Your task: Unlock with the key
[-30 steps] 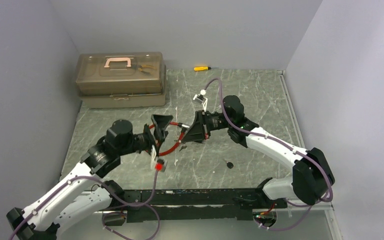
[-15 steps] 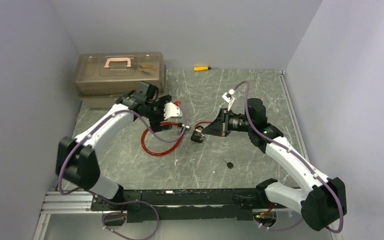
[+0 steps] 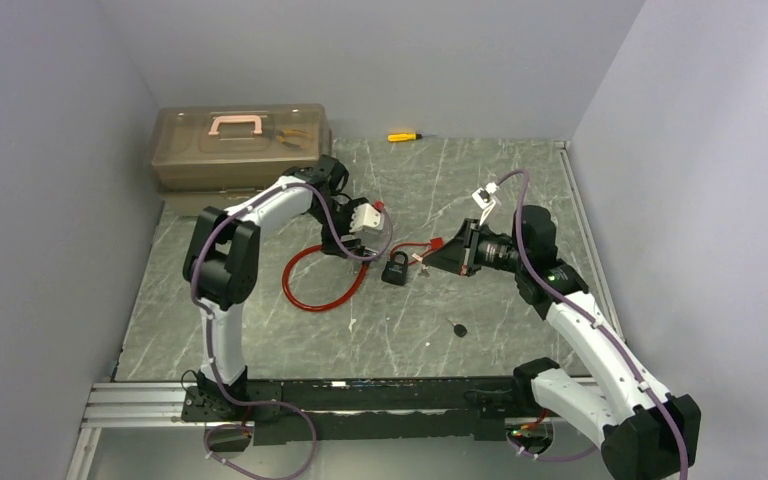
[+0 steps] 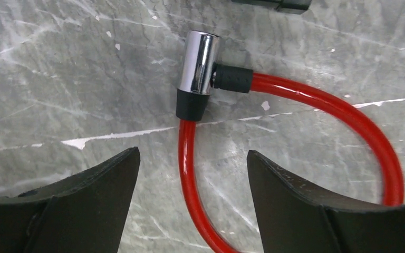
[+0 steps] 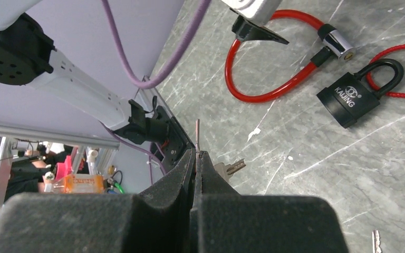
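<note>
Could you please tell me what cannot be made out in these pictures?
- Padlock keyhole: shown in no view; the right wrist view shows only its front face.
- Key teeth: right wrist view, seen edge-on and pinched in the right gripper.
- Red cable lower loop: left wrist view, cut off by the bottom edge and a finger of the open left gripper.
- Small dark object: top view, too small to identify.

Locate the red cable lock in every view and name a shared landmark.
Top external: red cable loops left of centre.
Left wrist: the cable runs from centre, arcing to the right edge.
Right wrist: the cable lies upper centre-right.
Landmark: its chrome cylinder, in both wrist views.
</note>
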Tool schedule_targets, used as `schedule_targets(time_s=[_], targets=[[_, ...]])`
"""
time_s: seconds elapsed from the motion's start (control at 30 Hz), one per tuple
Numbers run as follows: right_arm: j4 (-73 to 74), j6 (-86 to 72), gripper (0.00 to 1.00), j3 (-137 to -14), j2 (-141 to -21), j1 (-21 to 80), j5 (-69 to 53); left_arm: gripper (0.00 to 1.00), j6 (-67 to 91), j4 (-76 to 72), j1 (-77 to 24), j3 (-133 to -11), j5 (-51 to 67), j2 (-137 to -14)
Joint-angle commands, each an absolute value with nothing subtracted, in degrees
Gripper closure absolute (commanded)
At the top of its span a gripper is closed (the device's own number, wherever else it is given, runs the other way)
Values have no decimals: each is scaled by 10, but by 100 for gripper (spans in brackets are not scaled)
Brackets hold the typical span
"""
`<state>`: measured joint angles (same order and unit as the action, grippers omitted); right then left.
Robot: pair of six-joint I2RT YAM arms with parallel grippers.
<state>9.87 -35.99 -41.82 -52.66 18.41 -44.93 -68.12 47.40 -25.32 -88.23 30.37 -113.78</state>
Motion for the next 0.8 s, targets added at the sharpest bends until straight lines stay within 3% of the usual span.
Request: schedule_targets(time_s=[0.0, 0.17, 0.3, 0.6, 0.67, 0.77], targets=[[95, -361, 100, -436, -520, 168, -458, 22, -728, 504, -255, -929, 331, -1177], [91, -363, 100, -442, -525, 152, -475, 29, -737, 511, -271, -945, 289, -1210], [88, -364, 100, -445, -524, 141, -483, 41, -745, 520, -289, -953, 263, -1225], [92, -364, 100, -453, -518, 120, -506, 93, -749, 478, -312, -913, 205, -1224], [97, -361, 100, -455, -517, 118, -506, 100, -740, 460, -310, -900, 200, -1211], [97, -360, 100, -458, -520, 117, -507, 100, -728, 434, -303, -882, 199, -1175]])
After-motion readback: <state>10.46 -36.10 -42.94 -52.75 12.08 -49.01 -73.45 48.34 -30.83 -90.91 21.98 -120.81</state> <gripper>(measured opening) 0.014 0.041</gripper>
